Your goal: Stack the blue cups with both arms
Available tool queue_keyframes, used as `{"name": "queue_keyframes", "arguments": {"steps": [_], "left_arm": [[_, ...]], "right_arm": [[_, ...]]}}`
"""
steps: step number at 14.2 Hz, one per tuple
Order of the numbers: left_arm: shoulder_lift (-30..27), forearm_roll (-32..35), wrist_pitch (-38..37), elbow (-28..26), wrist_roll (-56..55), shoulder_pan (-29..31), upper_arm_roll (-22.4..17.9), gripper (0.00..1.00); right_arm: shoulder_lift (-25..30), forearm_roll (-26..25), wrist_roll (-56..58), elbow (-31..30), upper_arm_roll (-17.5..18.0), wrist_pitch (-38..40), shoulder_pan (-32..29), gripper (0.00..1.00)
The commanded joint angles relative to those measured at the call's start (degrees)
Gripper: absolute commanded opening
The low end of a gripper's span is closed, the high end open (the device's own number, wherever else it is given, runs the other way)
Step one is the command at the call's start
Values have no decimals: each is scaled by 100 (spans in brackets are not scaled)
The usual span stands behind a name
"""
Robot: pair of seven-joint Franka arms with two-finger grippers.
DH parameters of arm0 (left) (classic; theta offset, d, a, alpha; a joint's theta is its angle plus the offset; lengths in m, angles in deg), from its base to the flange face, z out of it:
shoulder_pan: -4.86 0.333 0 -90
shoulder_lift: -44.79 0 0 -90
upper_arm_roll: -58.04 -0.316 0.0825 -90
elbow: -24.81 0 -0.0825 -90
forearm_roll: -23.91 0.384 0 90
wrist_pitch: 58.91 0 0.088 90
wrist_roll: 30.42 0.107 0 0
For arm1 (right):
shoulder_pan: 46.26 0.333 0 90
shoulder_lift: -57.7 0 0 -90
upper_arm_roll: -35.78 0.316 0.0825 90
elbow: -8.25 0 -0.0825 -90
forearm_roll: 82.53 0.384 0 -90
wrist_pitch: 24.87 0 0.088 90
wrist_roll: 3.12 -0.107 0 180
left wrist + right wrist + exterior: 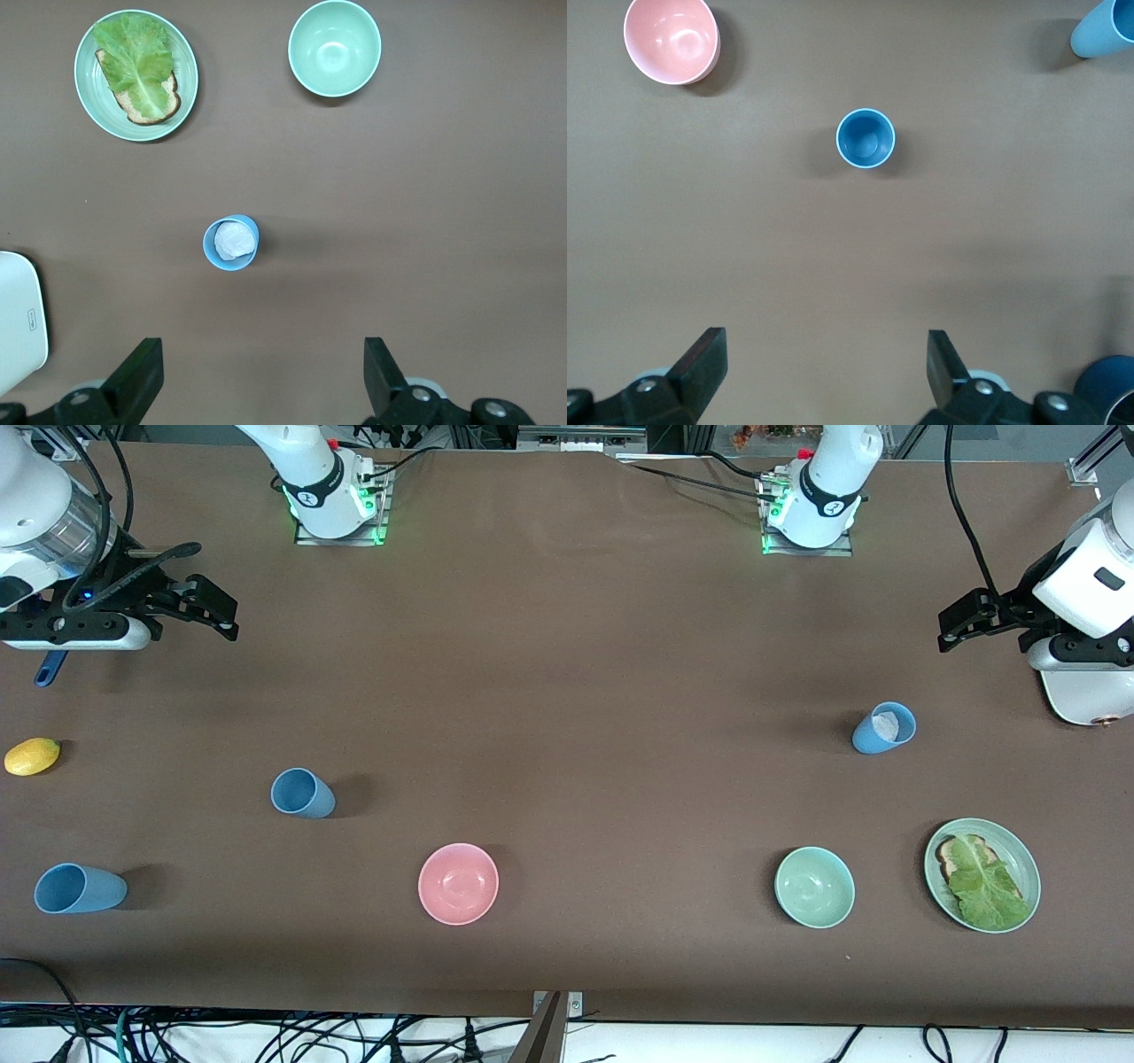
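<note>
Brown table (567,646), three blue cups spread apart: my left gripper (261,376) and right gripper (824,372) hover wide open, empty; cup (884,728) near the left arm holds something white, maybe tissue, so stacking could jam; other cups (302,793) (78,888) sit toward the right arm's end.

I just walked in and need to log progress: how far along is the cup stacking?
Nothing is stacked yet. Three blue cups stand apart: one holding something white toward the left arm's end, one beside the pink bowl, one nearest the front camera. In hand: nothing; the left gripper and right gripper hover open, empty. Left: every grasp and stack.
</note>
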State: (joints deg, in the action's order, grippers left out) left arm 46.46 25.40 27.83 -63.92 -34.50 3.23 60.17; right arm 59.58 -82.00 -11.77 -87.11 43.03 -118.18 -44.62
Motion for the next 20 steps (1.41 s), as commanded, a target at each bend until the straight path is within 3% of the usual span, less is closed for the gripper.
{"name": "queue_keyframes", "arguments": {"steps": [1,11,17,20], "left_arm": [[62,123,-78,137,56,40,-29,100],[545,395,-69,110,582,567,-73,100],[1195,422,159,23,891,937,-73,100],[1240,422,781,-546,1057,1077,-73,100]], "right_arm": [[41,17,-23,-18,4,50,3,100],[32,17,-23,-44,4,50,3,100],[-38,17,-23,-123,4,-29,3,100],[-38,17,-32,-123,4,-29,3,100]]}}
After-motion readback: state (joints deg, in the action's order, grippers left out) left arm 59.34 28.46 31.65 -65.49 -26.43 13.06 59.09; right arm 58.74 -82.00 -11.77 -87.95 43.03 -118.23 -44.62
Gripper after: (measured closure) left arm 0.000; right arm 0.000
